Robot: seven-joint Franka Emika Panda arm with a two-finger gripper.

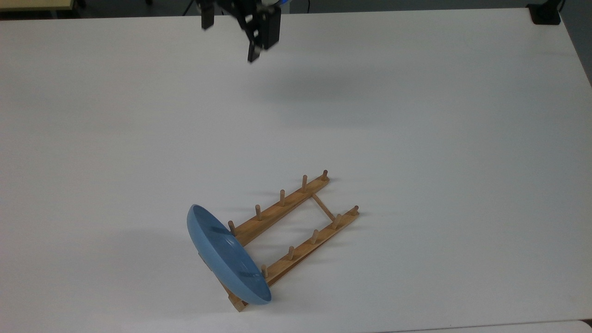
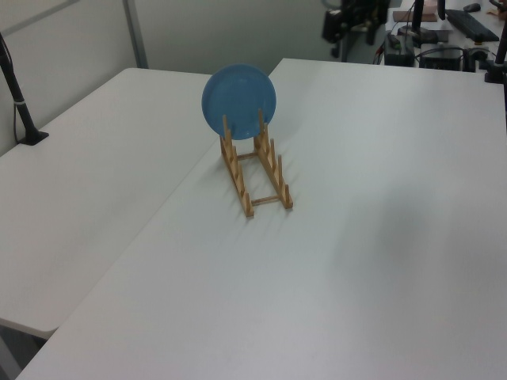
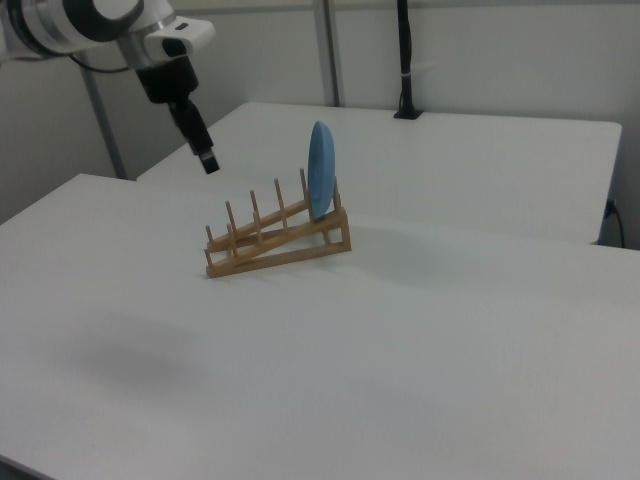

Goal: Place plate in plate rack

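Light-blue plate [image 1: 226, 256] stands in the wooden plate rack [image 1: 296, 222] on a white table [image 1: 439, 138]; gripper [image 1: 229, 32] hangs released above.

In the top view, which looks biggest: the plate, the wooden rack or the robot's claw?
1. Rack.
2. Plate, standing on edge.
3. End effector, cut off by the top view's upper edge and perhaps nearer the camera, so unsure.

Top view overhead; side views share rack [image 2: 255, 170].
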